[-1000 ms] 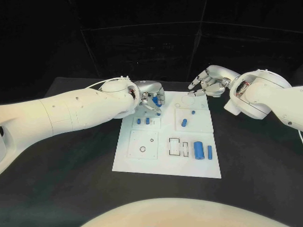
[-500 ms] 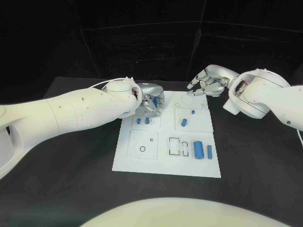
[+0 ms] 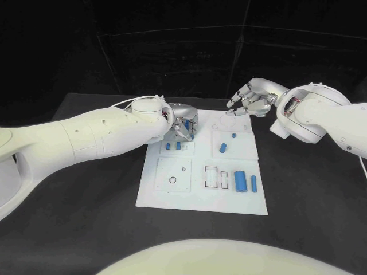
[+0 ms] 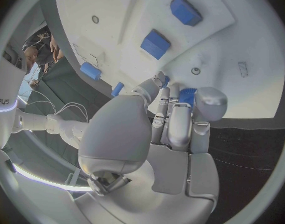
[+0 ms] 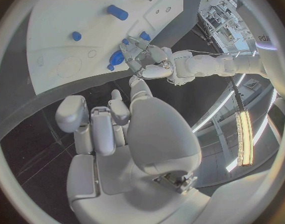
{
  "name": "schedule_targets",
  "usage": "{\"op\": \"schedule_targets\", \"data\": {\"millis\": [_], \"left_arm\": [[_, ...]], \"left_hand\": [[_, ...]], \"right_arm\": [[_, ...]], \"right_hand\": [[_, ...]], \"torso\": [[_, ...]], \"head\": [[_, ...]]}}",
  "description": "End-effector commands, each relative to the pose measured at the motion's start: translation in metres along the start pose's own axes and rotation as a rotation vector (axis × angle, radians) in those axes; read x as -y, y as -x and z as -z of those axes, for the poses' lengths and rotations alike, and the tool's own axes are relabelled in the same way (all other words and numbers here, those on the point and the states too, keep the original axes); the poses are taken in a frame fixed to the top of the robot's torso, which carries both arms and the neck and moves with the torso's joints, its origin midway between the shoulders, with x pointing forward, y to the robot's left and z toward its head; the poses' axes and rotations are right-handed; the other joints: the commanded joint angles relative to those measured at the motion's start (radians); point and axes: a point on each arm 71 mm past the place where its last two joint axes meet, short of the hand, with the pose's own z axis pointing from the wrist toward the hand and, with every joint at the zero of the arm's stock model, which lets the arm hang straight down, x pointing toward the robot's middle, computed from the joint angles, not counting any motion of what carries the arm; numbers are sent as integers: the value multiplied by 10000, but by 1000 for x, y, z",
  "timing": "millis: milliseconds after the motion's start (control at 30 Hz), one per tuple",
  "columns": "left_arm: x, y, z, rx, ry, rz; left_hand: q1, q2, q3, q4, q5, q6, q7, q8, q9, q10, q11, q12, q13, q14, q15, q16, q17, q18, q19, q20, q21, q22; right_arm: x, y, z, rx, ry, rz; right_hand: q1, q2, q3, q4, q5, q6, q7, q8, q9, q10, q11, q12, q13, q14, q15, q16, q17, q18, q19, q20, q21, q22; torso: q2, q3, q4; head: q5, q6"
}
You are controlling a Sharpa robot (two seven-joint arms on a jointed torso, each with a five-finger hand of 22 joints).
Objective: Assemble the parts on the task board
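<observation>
- The white rectangular task board (image 3: 202, 197) sits in the middle of the black table (image 3: 84, 223), long side running near to far.
- The left silver hand (image 3: 182, 122) is over the board's far left corner, fingers curled down. In the left wrist view its fingertips (image 4: 204, 100) are clamped around a small blue part (image 4: 187, 94), so it's grasping that piece just above the white surface.
- The right silver hand (image 3: 251, 101) hangs over the far right corner of the board. Its fingers are loosely spread with nothing between them in the right wrist view (image 5: 114, 122), so it's released and holding nothing.
- Just near of the left hand, two small blue blocks (image 3: 172, 146) stand side by side on the board's left half; they show up again in the left wrist view (image 4: 156, 44).
- A short blue cylinder (image 3: 223, 148) lies tilted on the right half, with a tiny blue peg (image 3: 233, 136) just beyond it.
- Closer in on the right there's a fat blue cylinder (image 3: 241, 181) lying lengthwise, and a thin blue rod (image 3: 254, 184) right beside it on its right.
- Left of those two are dark rectangular outlines (image 3: 211, 177) and, further left, a small dark ring (image 3: 172, 181) on the board.
</observation>
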Motion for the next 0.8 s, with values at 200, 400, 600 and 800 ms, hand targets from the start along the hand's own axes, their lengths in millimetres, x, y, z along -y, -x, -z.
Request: {"op": "schedule_targets", "data": {"millis": [200,400,600,800], "left_arm": [[0,-4,-2,-314,23,-119],[1,-5,-3,-293,-44,-114],[2,-4,-3,-105,-136,-108],[1,-1,-2,236,-246,-99]], "left_hand": [[-30,126,120,-8,-48,116,-1,-67,-47,168,-13,-76,-79,172,-90,14,-21,-100,67,-3,70,45],[-47,167,219,-5,-50,193,-13,-110,-93,318,-33,-137,-152,178,-105,36,-31,-110,89,-16,112,99],[101,497,580,-33,-68,381,-50,-135,-140,609,-104,-217,-244,188,-161,76,-32,-138,143,-57,250,261],[310,687,982,-214,-75,695,-54,-87,-140,1025,-170,-276,-296,189,-222,93,-61,-169,190,-120,384,412]], "right_arm": [[-2,0,-1,-48,94,-7],[-2,0,-1,-55,99,-8],[-3,0,-1,-67,105,-8],[-3,0,-1,-81,104,-6]], "right_hand": [[116,10,-16,57,32,-83,6,58,-13,-62,-16,-43,2,447,-84,-14,13,85,-20,-36,-63,-1],[116,10,-16,57,32,-83,6,58,-13,-62,-16,-43,2,447,-84,-14,13,85,-20,-36,-63,-1],[116,10,-16,57,32,-83,6,58,-13,-62,-16,-43,2,447,-84,-14,13,85,-20,-36,-63,-1],[116,10,-16,57,32,-83,6,58,-13,-62,-16,-43,2,447,-84,-14,13,85,-20,-36,-63,-1]], "torso": [[2,-1,2],[2,2,5],[-3,0,3],[0,-1,0]], "head": [[-22,-16],[-29,-22],[-28,-21],[-33,-18]]}}
